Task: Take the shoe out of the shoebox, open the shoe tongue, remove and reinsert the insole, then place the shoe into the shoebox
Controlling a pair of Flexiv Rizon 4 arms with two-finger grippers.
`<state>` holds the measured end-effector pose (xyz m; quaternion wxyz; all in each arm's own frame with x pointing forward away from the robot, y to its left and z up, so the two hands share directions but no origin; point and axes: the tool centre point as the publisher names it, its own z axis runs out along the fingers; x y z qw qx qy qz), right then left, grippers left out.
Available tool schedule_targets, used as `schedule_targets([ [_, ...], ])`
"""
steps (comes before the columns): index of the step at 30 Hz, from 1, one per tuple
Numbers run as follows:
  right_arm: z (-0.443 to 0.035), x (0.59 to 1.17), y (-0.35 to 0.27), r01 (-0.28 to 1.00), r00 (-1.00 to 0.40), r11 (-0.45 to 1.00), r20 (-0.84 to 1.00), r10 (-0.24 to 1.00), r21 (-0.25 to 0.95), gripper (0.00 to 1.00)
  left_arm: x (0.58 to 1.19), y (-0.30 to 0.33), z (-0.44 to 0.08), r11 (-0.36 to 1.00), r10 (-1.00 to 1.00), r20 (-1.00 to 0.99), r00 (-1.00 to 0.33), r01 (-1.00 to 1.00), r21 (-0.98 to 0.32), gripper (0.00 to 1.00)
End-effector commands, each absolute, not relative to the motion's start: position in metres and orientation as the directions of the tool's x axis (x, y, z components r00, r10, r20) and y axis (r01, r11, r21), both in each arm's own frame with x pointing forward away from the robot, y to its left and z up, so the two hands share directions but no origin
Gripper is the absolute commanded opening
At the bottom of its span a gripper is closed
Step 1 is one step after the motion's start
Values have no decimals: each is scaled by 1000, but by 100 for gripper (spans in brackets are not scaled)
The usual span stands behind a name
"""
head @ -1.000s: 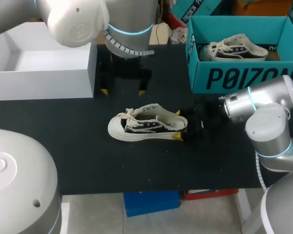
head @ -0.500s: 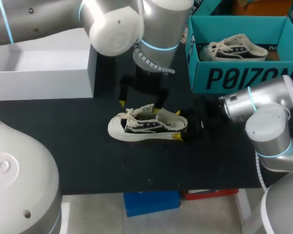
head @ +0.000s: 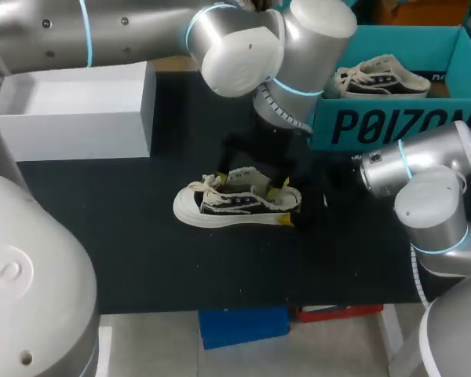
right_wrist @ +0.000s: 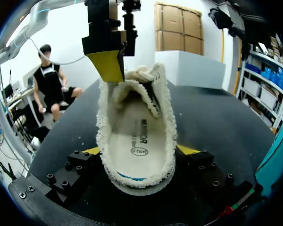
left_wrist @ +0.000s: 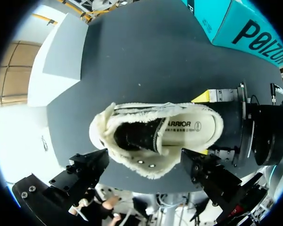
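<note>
Mid-table, the shoe lies with its heel clamped in the right gripper, closing off that end. The left gripper hangs spread over the shoe's mouth, blocking the way in from above. Bare table lies open off the toe and along the near edge. Behind, a white box and the teal shoebox wall the far side, and the left arm spans the gap between them.

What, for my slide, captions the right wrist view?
Right gripper clamps sneaker heel; left gripper hovers by the tongue.
</note>
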<state>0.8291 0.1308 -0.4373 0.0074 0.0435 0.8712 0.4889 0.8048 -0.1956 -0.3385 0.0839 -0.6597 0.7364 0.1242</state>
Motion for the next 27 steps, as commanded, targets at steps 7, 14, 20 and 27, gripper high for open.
schedule_targets([
  [7,-442,830,133,69,-996,518,29,85,852,0,811,-187,-366,62,-899,-425,-102,-992,108,100],
  [14,-442,830,133,69,-996,518,29,85,852,0,815,-176,-368,57,-899,-429,-92,-994,95,100],
  [20,-442,830,133,69,-996,518,29,85,852,0,817,-176,-365,91,-894,-433,-120,-992,87,49],
  [27,-442,830,133,69,-996,518,29,85,852,0,814,-179,-367,120,-884,-443,-152,-988,100,0],
])
